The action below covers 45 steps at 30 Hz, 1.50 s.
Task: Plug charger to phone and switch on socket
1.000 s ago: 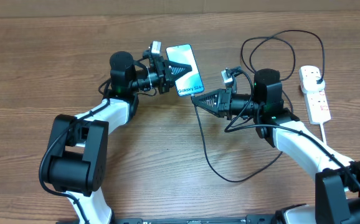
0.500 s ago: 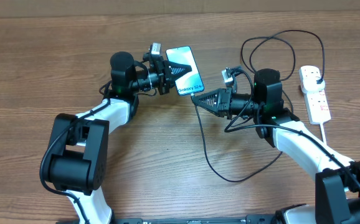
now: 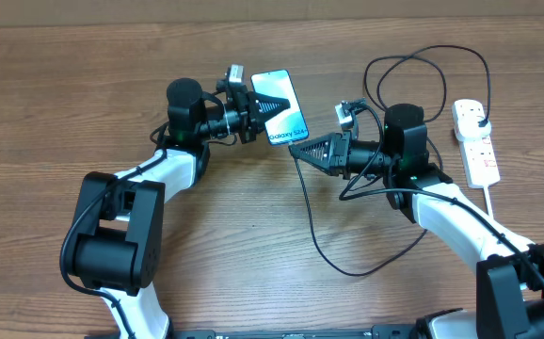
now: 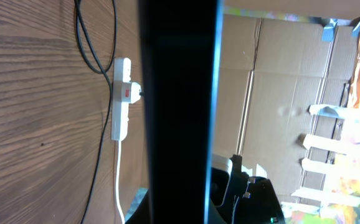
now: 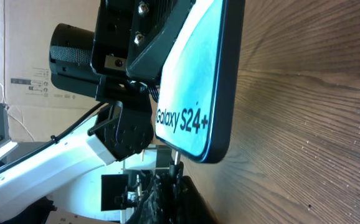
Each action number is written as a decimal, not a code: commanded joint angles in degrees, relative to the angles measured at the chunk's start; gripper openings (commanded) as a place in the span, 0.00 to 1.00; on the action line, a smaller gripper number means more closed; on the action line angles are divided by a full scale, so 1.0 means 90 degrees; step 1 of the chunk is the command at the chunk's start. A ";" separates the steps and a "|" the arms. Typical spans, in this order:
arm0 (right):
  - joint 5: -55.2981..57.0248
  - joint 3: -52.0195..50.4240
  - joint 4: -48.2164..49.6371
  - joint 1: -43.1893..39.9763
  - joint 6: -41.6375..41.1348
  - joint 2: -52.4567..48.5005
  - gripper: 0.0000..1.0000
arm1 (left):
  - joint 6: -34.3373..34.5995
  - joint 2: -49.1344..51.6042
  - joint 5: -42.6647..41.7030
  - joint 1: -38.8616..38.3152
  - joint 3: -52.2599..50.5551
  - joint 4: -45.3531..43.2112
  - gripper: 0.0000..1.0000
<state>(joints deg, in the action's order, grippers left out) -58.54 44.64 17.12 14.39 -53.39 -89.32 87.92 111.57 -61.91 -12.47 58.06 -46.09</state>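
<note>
Step in hand: the plug-in. Left gripper [image 3: 261, 108] is clamped on the phone [image 3: 289, 121], holding it tilted above the table [image 3: 65, 94]. Right gripper [image 3: 297, 151] is closed on the charger [image 3: 308, 217] just behind its tip. Tip sits right at the phone's bottom edge, can't tell if it's seated. Next move, I'd say: let go of the charger and pull the right gripper back, phone held firm. Socket [image 3: 477, 151] lies well off to the right, white plug in it, switch step not yet done

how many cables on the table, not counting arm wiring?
2: the black charger cable loops from the power strip to the right hand; the white cord trails from the strip's near end.
</note>
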 commanded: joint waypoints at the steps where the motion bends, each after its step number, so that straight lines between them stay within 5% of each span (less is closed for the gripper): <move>1: 0.0789 0.0075 0.0182 -0.0073 -0.0097 -0.0019 0.04 | -0.0296 -0.0039 -0.1044 -0.0410 0.0036 -0.0051 0.04; 27: 0.0709 0.0075 0.0185 -0.0073 -0.0158 -0.0019 0.04 | -0.0274 -0.0039 -0.0648 -0.0172 0.0036 -0.0080 0.04; 45: 0.0957 0.0075 -0.1042 -0.0073 0.1795 -0.0019 0.04 | -0.0923 -0.0039 -0.0556 0.0359 0.0036 -0.0073 0.04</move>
<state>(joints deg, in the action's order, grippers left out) -51.37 44.73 7.66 14.17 -41.80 -89.34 83.13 111.57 -65.17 -9.23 58.06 -46.22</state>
